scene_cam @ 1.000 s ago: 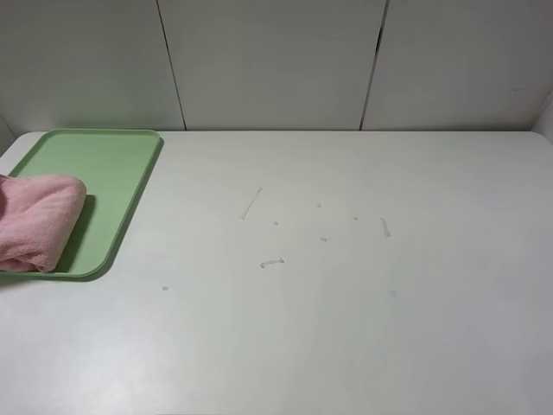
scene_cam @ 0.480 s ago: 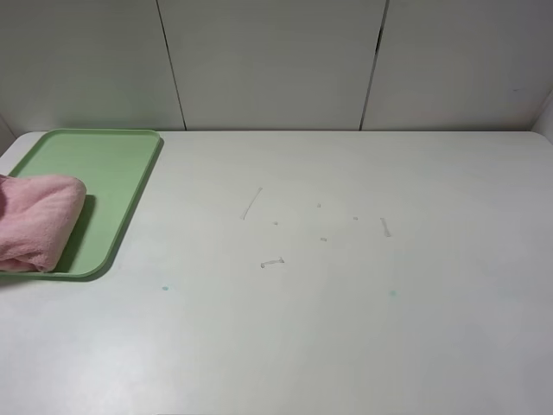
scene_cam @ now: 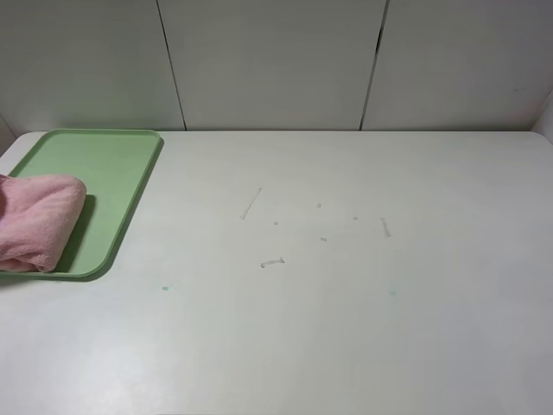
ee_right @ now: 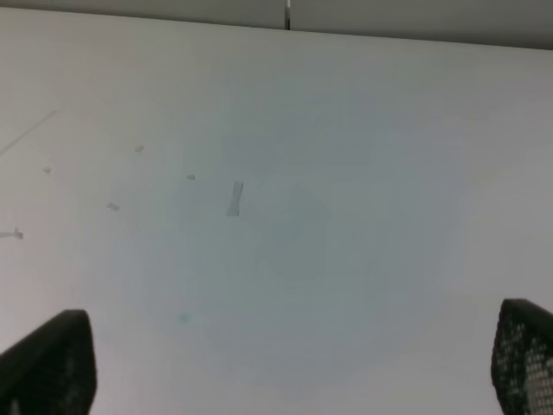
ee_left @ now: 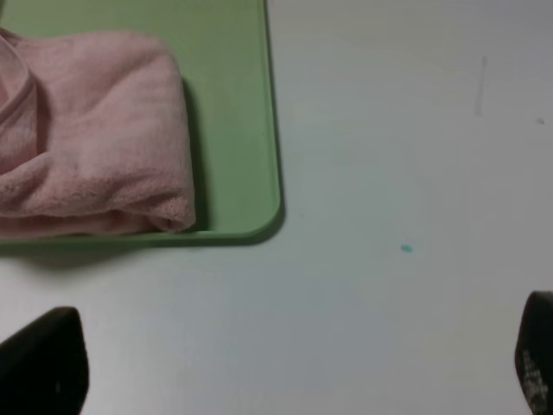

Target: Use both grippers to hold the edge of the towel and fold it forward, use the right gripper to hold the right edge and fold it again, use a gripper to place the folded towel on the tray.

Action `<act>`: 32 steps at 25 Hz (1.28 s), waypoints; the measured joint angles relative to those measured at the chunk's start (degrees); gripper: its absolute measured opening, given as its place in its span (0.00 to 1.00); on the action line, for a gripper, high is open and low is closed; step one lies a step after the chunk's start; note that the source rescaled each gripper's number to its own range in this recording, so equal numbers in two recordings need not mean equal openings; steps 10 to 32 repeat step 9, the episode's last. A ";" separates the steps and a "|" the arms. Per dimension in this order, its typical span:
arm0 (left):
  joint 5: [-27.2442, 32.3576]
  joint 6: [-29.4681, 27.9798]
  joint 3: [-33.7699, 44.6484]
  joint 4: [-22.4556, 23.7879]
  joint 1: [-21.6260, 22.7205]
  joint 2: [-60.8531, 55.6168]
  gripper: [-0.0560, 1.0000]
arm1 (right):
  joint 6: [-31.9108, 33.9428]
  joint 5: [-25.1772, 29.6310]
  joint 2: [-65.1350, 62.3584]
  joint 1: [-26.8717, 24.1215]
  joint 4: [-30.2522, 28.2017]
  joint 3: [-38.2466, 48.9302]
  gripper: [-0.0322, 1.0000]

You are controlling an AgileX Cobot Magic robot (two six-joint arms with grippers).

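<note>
White panels back your bench (scene_cam: 346, 328), operator, and that pale top fills nearly all of the high view, marked only by a few faint scuffs (scene_cam: 251, 203) near the middle and two tiny teal specks (scene_cam: 164, 288). Over at the far left sits the tray (scene_cam: 104, 160), light green with its low rim, and the towel (scene_cam: 34, 220) lies folded on its near end. You only get part of that towel from up high: the picture's left edge cuts it off, so its full shape is anyone's call there, and neither arm shows in that view at all.

Your left wrist camera fills in the gap. It shows the towel (ee_left: 95, 143) as a soft pink bundle resting on the tray (ee_left: 233, 112), its near fold close to the tray's rim and rounded corner, though its other end again runs out of the picture. The hem and corner loop are hard to pick out in the terry pile. One teal speck (ee_left: 406, 249) shows on the bare bench beside the tray.

The left gripper (ee_left: 285, 367) is spread wide, just two dark fingertips (ee_left: 43, 363) poking in at the picture's corners, nothing between them, clear of the towel. The right gripper (ee_right: 285, 363) is also spread fully, fingertips (ee_right: 47, 363) blurred at the corners, hanging over bare bench with only the scuffs (ee_right: 234, 197) in sight and nothing held.
</note>
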 joint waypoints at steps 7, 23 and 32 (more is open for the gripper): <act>-0.05 0.00 0.00 0.00 0.00 0.00 1.00 | 0.00 0.00 0.00 0.00 0.00 0.00 1.00; -0.05 0.00 0.00 -0.05 0.00 0.00 1.00 | 0.00 0.00 0.00 0.00 0.00 0.00 1.00; -0.05 0.00 0.00 -0.05 0.00 0.00 1.00 | 0.00 0.00 0.00 0.00 0.00 0.00 1.00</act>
